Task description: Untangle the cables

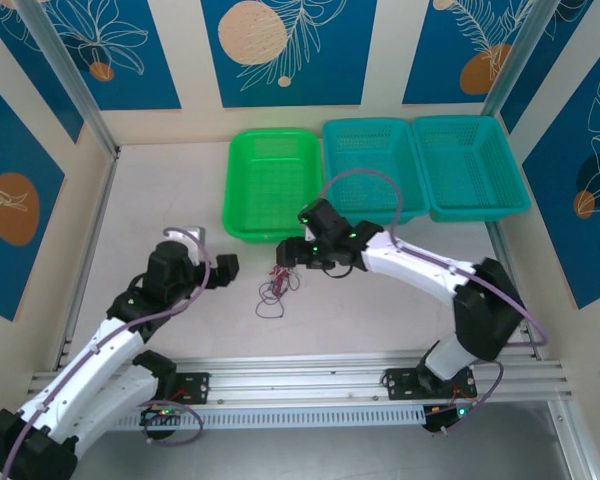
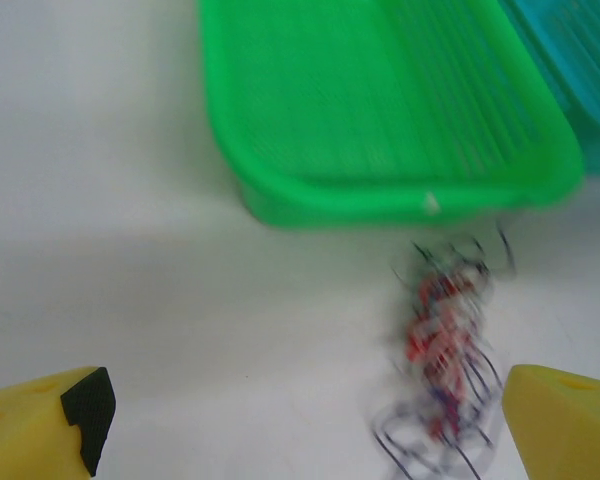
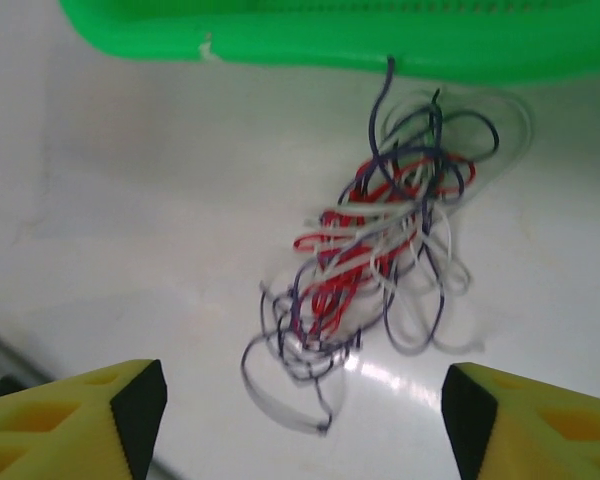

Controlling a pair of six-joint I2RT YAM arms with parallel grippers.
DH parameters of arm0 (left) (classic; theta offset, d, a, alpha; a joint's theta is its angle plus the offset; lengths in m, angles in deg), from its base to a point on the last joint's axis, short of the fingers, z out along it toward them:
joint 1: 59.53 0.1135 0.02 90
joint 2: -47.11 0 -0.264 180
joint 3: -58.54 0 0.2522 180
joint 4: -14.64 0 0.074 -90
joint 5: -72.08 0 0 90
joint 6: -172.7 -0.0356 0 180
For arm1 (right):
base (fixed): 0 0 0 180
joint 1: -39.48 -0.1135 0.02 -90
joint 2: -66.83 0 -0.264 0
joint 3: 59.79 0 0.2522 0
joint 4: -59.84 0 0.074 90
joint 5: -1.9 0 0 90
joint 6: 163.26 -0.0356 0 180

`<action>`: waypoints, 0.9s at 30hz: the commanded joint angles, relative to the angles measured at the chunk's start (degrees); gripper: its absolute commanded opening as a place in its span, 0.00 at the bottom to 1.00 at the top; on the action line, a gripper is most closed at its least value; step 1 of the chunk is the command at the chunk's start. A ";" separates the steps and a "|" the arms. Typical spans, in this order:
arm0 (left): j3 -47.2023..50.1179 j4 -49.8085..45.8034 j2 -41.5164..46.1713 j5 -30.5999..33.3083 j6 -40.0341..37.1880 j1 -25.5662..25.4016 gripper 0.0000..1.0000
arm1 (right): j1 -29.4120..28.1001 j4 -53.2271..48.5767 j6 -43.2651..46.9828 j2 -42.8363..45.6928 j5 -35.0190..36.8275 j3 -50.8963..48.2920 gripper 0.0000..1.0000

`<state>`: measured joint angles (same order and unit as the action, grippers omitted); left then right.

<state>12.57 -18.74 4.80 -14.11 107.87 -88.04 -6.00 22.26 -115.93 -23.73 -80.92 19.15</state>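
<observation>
The cables (image 1: 276,290) lie as one tangled bundle of thin black, red and white loops on the white table, just in front of the green basket. My right gripper (image 1: 290,252) hovers over the bundle's far end. In the right wrist view its yellow fingers stand wide apart, and the cables (image 3: 380,250) lie ahead of the right gripper (image 3: 305,420), with nothing between the jaws. My left gripper (image 1: 228,270) is open, to the left of the bundle. In the blurred left wrist view the cables (image 2: 445,340) sit near the right fingertip (image 2: 560,420), apart from it.
A green basket (image 1: 232,190) stands directly behind the bundle, its rim (image 3: 280,50) close to the cable ends. Two teal baskets (image 1: 368,124) (image 1: 475,213) stand to its right. An aluminium rail (image 1: 310,380) runs along the near edge, and frame posts stand at the back corners.
</observation>
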 commanded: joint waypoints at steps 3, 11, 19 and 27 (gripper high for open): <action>1.35 -6.41 1.42 -0.28 4.19 -6.62 0.99 | -0.67 4.81 -1.93 -7.49 14.46 4.44 0.67; 1.73 -7.64 0.97 -4.31 -0.95 -7.63 0.98 | -0.38 6.71 0.53 -13.39 14.88 7.35 0.18; 2.42 1.24 -2.28 -11.36 -3.33 -8.17 0.96 | 0.72 7.03 2.29 -2.01 4.62 3.56 0.00; 0.83 22.28 -13.58 -17.19 -5.26 -11.33 1.00 | 2.66 8.61 -1.84 6.12 -15.85 2.34 0.00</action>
<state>14.52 -7.05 -6.36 -27.64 104.35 -98.35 -3.57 30.02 -116.02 -18.38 -86.55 21.82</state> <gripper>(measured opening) 0.992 0.052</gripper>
